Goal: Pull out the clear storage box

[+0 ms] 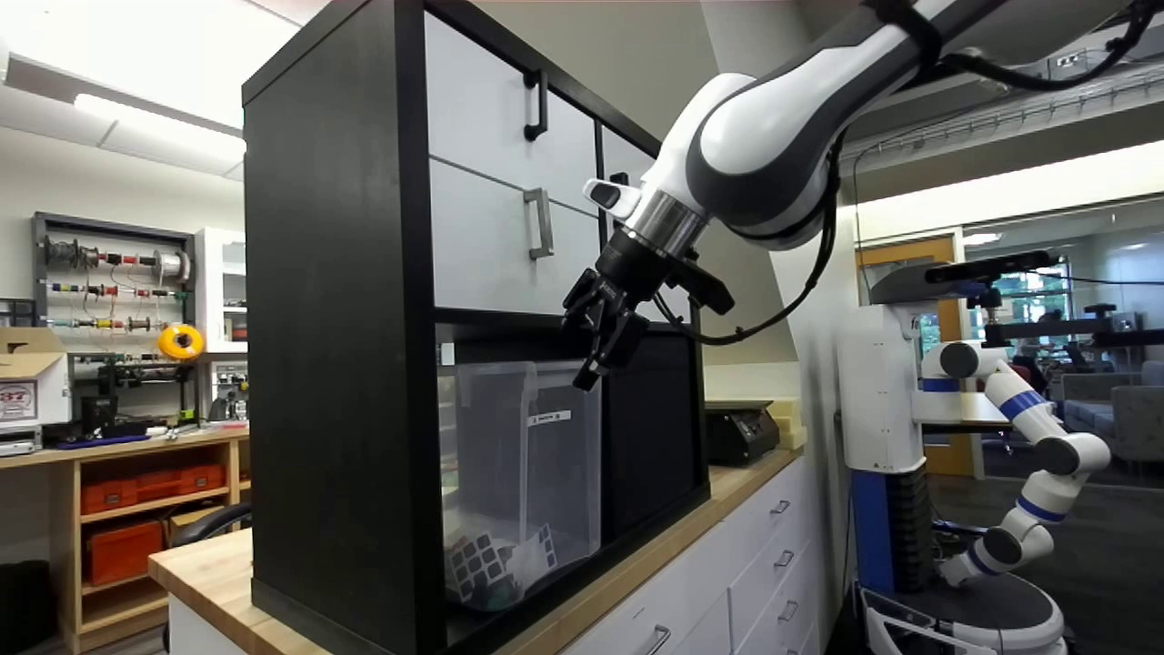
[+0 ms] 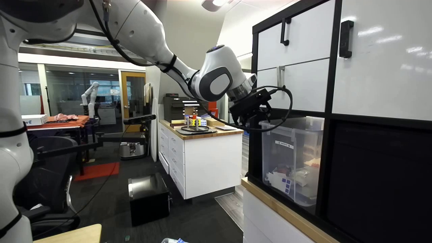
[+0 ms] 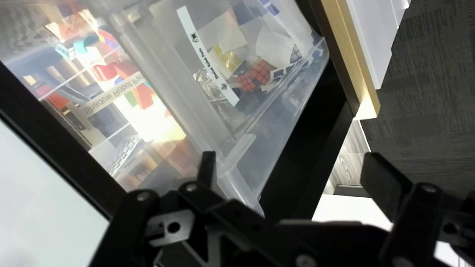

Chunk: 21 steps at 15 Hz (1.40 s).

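Black two-fingered mechanical pincer [image 3: 294, 175], jaws spread wide apart, hangs near the upper part of the large, boxy, see-through frosted plastic storage box [image 1: 564, 473]; whether they touch, I cannot tell. Small objects [image 3: 261, 69] lie inside that box, which sits in a lower compartment of the matte black shelf unit [image 1: 327, 300], right beneath opaque white drawers [image 1: 482, 246], and the unit stands on a wood-topped table [image 1: 205, 558].
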Each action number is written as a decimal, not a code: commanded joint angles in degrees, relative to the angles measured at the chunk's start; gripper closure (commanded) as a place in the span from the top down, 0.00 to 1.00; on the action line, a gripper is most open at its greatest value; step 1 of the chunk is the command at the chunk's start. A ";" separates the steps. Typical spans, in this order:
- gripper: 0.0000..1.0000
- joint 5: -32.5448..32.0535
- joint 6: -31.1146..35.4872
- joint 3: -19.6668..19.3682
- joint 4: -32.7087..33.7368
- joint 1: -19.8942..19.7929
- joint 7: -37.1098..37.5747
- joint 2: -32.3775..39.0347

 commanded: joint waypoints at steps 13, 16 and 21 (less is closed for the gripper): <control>1.00 3.54 2.62 3.17 8.99 -0.82 -5.59 8.40; 1.00 3.96 2.57 4.06 10.67 -1.12 -7.07 10.22; 1.00 4.00 2.59 4.62 12.64 -1.57 -8.51 12.06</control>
